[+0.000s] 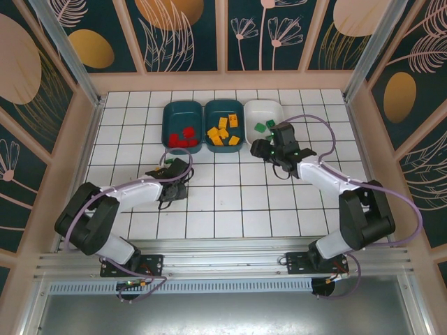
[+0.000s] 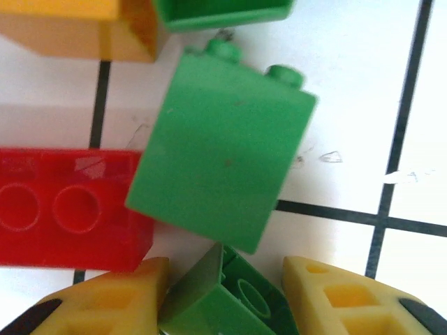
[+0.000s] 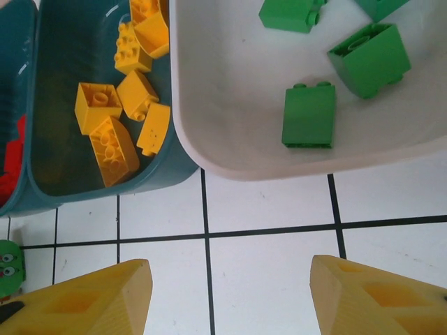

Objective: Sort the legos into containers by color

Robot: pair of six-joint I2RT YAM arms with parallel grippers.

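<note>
A white tiled table top (image 1: 223,202) with dark grid lines. At 12 o'clock stand dark teal wall panels (image 1: 269,31) with pale flowers. At 6 o'clock lies a silver metal rail (image 1: 223,264).

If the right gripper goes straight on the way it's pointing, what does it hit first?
Probably the near rim of the white tray, straight ahead of the open right gripper; depth is unclear, so it might touch the bare tile first.

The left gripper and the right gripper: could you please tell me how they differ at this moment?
The left gripper is closed on a small green brick; the right gripper is wide open and empty. The left gripper sits low beside a red brick and a larger green brick; the right gripper faces bare tiles in front of the white tray. Both have yellow fingers.
</note>
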